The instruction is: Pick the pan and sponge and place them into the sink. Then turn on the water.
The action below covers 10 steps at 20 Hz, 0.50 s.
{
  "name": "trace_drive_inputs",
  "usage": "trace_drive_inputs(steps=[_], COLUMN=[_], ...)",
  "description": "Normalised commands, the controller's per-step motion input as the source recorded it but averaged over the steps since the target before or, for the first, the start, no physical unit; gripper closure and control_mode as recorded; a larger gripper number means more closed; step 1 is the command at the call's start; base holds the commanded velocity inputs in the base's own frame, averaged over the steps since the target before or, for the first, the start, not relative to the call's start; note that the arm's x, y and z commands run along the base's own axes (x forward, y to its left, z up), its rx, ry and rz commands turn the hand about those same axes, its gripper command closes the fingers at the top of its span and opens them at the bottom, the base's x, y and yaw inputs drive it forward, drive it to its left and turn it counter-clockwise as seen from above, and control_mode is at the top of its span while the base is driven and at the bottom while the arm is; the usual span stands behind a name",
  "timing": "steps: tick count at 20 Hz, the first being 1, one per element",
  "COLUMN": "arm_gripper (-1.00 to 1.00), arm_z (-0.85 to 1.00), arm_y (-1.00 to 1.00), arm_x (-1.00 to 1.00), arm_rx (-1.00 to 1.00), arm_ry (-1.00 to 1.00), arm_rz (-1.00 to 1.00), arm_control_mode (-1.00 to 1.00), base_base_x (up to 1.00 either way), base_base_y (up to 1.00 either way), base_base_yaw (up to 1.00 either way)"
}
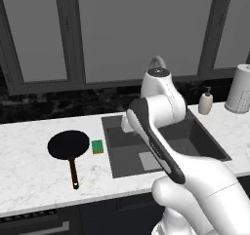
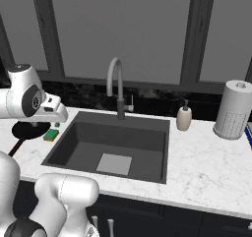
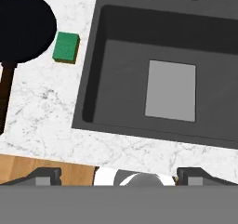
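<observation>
White marble table (image 1: 29, 170) backed by dark windows; round black frying pan (image 1: 68, 144), small green sponge (image 1: 97, 146) laid beside dark grey recessed sink (image 2: 74, 145); gripper (image 3: 118, 174) spread wide, nothing held.

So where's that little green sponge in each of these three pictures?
Left base view: the sponge lies left of centre on the counter, between the pan and the sink.
Right base view: at the far left edge, just off the sink's left rim.
Hand view: upper left, right of the pan.
Shared landmark: the pale square patch on the sink's bottom.
</observation>
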Motion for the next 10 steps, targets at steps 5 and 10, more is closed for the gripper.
trace_drive_inputs(steps=[5, 10], arm_gripper=[-1.00, -1.00], arm_z=[-0.43, -0.40], arm_y=[0.62, 0.75], arm_x=[-0.05, 0.00], arm_rx=[0.00, 0.00], arm_ry=[0.11, 0.11], arm_rz=[0.00, 0.00], arm_control_mode=[-1.00, -1.00], base_base_x=[0.00, 0.00], base_base_y=[0.00, 0.00], base_base_yaw=[0.00, 0.00])
